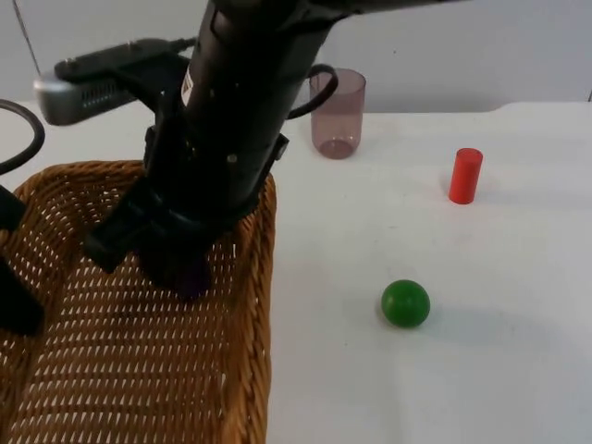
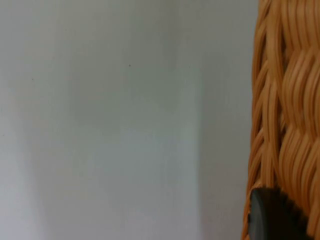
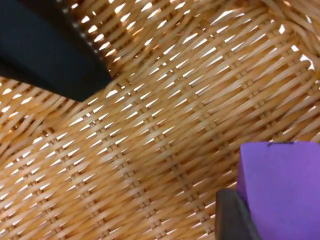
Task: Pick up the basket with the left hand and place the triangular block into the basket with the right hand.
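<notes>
A woven wicker basket (image 1: 120,370) takes up the left of the top view. My left gripper (image 1: 14,296) is at its left rim, and the left wrist view shows a black fingertip (image 2: 272,217) pressed against the rim (image 2: 287,100), so it is shut on the basket. My right arm reaches down into the basket, and its gripper (image 1: 185,273) is open and has let go of the purple triangular block (image 1: 194,280). In the right wrist view the purple block (image 3: 280,192) sits beside a fingertip (image 3: 231,216), just above the basket's woven floor (image 3: 150,130).
On the white table (image 1: 518,370) to the right of the basket lie a green ball (image 1: 405,302) and an upright red cylinder (image 1: 465,175). A tinted translucent cup (image 1: 338,113) stands at the back near the wall.
</notes>
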`<state>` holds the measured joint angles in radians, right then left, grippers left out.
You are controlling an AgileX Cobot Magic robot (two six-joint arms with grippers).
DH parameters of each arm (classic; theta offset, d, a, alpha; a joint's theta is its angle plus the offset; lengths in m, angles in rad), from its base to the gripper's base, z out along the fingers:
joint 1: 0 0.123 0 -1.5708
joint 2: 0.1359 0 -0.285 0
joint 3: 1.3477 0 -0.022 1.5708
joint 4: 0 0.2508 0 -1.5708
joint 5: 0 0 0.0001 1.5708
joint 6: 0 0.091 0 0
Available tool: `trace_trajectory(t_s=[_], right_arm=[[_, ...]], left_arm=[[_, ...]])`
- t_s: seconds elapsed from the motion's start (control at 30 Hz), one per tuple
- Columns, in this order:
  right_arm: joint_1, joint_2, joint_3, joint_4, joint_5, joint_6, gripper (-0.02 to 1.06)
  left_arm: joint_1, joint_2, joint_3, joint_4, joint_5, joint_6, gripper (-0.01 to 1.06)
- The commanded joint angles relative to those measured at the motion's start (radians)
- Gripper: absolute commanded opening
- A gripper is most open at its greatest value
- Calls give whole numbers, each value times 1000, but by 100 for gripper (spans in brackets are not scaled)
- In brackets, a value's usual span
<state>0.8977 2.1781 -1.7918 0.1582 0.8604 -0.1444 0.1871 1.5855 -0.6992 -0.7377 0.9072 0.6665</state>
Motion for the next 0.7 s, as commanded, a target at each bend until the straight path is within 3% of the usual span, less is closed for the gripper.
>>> trace_trajectory(t_s=[0.0,0.1,0.2,0.3,0.43,0.67], right_arm=[[6,-9,-7,1,-8,-6,41],[6,-33,-21,-12,-5,-6,67],[6,-65,-33,-56,19,-6,73],[6,-115,-39,-127,45,10,73],[1,-279,-39,-294,125,76,73],[1,-476,-21,-340,165,107,73]], left_arm=[[-7,0,-5,-36,19,9,0],[-7,0,-5,-37,19,9,0],[-7,0,-5,-34,19,9,0],[-7,0,-5,-32,19,9,0],[-7,0,-5,-32,19,9,0],[-7,0,-5,-29,18,9,0]])
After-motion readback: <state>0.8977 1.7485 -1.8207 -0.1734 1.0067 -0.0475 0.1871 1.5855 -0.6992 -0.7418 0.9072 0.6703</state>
